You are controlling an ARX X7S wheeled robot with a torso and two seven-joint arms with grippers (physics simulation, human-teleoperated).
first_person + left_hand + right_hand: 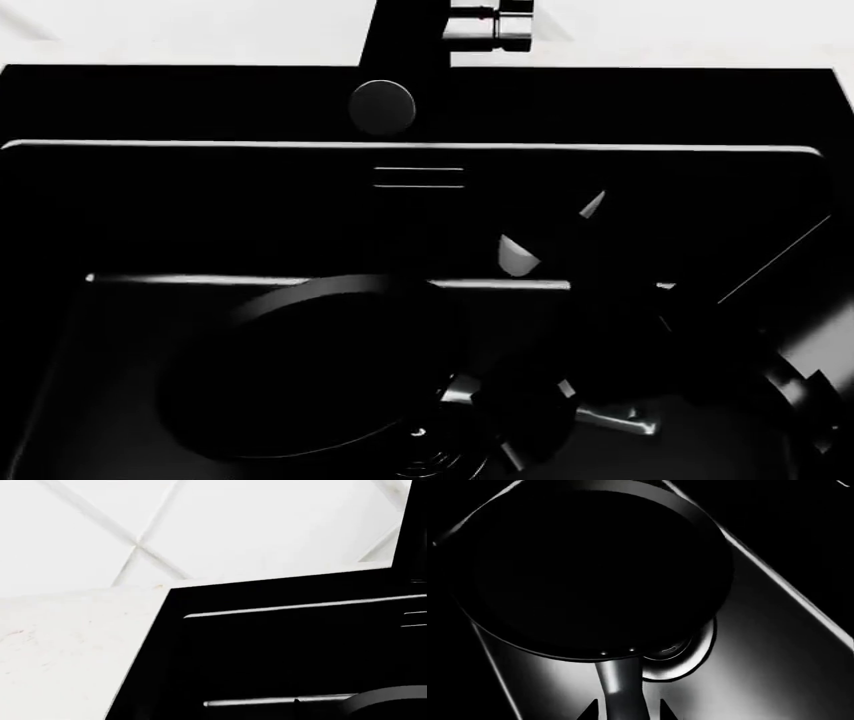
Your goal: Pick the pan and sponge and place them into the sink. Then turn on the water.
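Right hand [626,715] is clamping the pan [587,575] handle inside the sink [80,400]; early release is risking a tilted rest on the drain [684,655].

Dim, high contrast, glare on edges

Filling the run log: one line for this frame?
pan: inside sink, over drain | right pincer: at pan handle, closure unclear | sponge: not visible | faucet: no stream

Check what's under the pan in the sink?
The pan sits over the sink floor, partly covering the round drain, which peeks out beside the handle. The rest beneath is hidden. No sponge visible.
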